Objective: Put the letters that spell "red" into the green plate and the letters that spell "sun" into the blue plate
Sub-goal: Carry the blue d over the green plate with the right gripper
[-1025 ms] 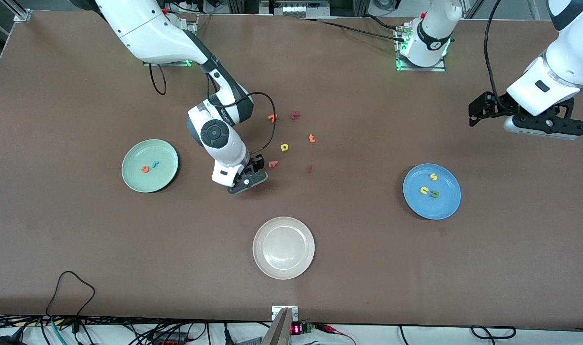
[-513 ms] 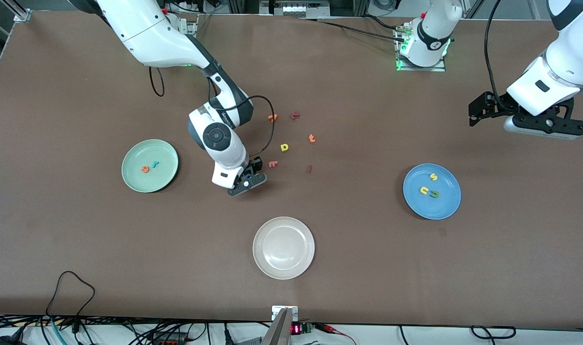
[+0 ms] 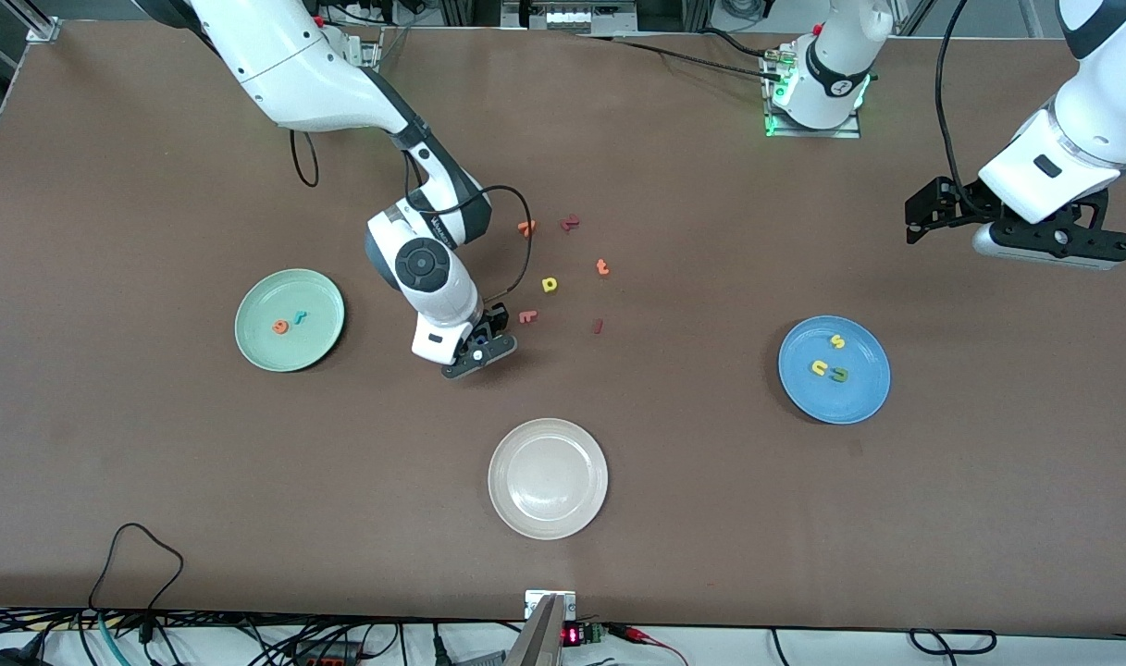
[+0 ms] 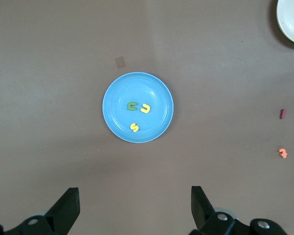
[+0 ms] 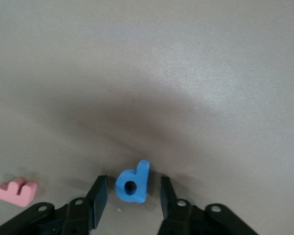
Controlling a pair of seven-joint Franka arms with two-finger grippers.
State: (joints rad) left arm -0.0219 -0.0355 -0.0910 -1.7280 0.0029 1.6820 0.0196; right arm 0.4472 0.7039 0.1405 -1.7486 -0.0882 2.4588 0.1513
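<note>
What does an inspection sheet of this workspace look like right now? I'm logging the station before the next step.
Surface: brown table, flat.
Job's things: green plate holds an orange e and a teal r; blue plate holds yellow s, yellow u, green n; blue d lies on the table.
Clutter: cream plate, yellow d-shaped letter, orange t, dark red pieces.
Grippers: right gripper low, fingers either side of the blue d; left gripper open, waiting above the blue plate.
Cables: black loop at the table's near edge.
Surroundings: equipment beyond the table's far edge, wiring and devices along the near edge.
</note>
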